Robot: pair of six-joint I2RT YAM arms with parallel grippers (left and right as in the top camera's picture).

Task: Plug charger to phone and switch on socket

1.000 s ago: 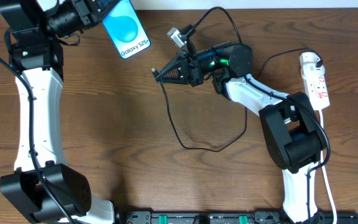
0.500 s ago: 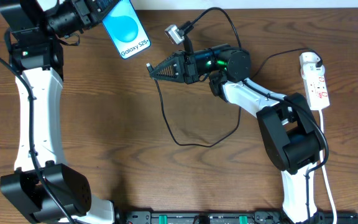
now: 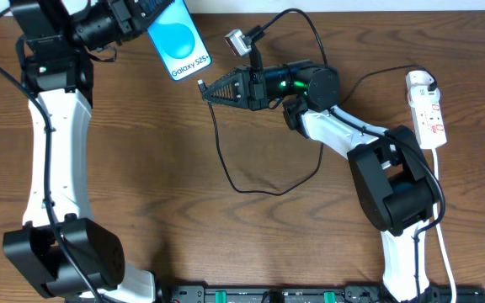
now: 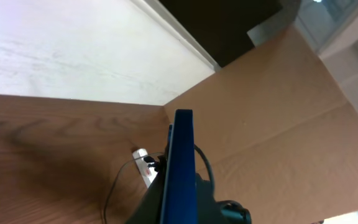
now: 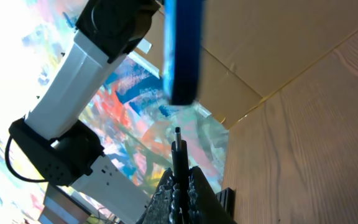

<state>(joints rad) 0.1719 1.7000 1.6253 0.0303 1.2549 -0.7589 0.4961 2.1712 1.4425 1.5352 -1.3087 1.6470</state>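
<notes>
Now — phone (image 3: 179, 40): one, held | charger (image 5: 178, 144): one | socket (image 3: 429, 114): one

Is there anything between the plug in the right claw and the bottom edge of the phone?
Nothing visible. The right claw holds the plug pointing at the phone, and only open air lies in the gap between them.
</notes>
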